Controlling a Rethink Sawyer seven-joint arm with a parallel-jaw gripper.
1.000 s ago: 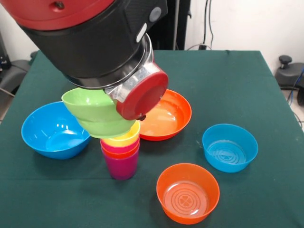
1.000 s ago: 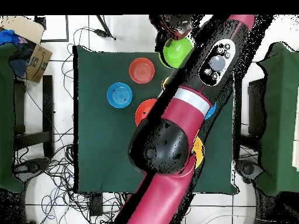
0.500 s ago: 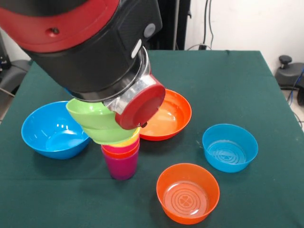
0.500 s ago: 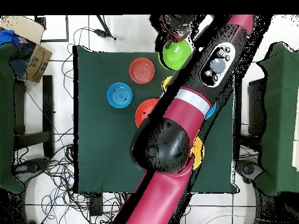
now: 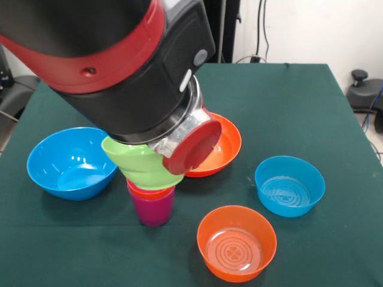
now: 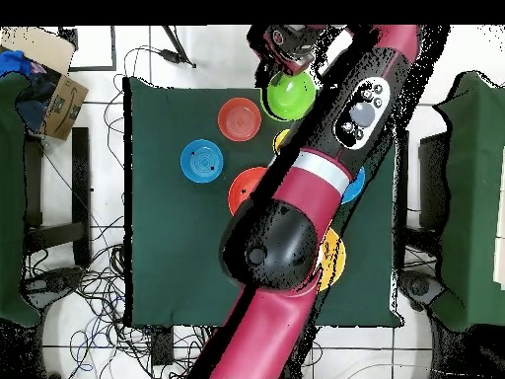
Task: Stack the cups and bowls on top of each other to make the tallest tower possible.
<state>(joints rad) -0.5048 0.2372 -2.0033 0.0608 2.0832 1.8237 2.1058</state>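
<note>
Setting: a robotics laboratory.
Surface (image 6: 168, 197): one test table under dark green cloth, standing between other green-covered tables on a pale tiled floor (image 6: 99, 247).
Robot: a red and black industrial arm (image 6: 296, 227) reaching across it.
Cabling: loose black cables (image 6: 89, 296) strewn over the floor.
Clutter: a cardboard box (image 6: 54, 89) beside the table.

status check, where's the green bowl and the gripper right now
Gripper closed on the green bowl. Green bowl tilted, held in the air clear of the tower. Nothing touching the stack.
</note>
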